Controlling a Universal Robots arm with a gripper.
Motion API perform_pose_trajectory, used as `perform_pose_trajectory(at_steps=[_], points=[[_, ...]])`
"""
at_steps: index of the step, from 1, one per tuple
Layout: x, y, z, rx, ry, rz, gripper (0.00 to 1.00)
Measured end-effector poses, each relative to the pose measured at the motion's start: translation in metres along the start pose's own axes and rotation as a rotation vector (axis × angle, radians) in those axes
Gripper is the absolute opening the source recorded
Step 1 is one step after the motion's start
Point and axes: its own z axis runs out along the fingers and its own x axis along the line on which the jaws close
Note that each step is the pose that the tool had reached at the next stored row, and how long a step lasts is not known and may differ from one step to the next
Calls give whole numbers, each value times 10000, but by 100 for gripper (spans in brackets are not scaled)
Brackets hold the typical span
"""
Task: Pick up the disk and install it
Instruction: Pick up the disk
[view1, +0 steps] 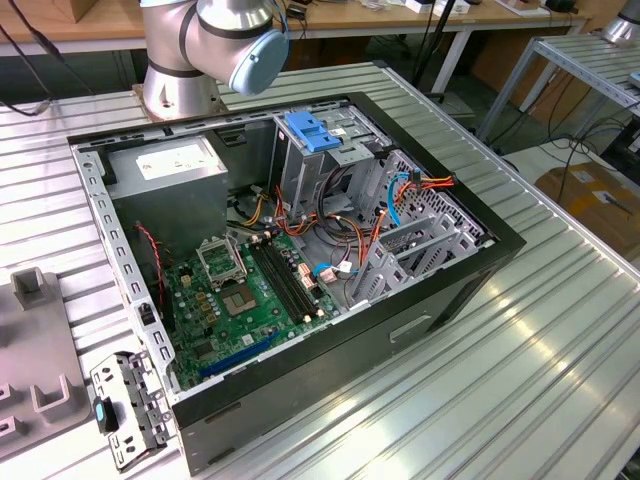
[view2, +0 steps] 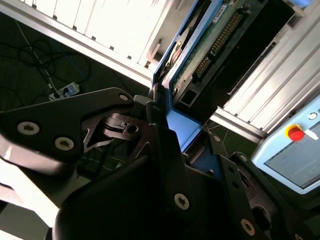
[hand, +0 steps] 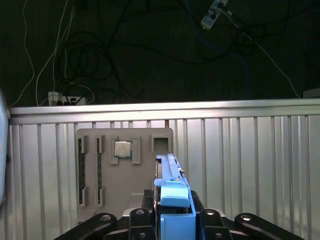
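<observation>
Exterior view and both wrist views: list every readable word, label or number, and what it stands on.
None can be read.
On the white label of the grey box: print too small.
On the disk: no legible marking.
On the control panel: screen unreadable.

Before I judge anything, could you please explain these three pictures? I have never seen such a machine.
The silver and blue jointed robot arm stands on a ribbed aluminium table, beside an open black computer case; the exterior view comes from a camera off the arm. Both wrist views come from cameras riding on the arm. They show its black end effector shut on the flat disk, edged by a blue plastic frame. In the first wrist view a grey moulded tray lies on the table, holding a small square silver chip.
</observation>
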Motion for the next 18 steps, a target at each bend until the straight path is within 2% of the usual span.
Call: perform_pose_trajectory(at_steps=[5, 13, 18], points=[[-1, 1, -102, 1, -1, 0, 37], [-2, 2, -189, 0, -1, 0, 37], [-2, 3, -266, 0, 0, 0, 37]])
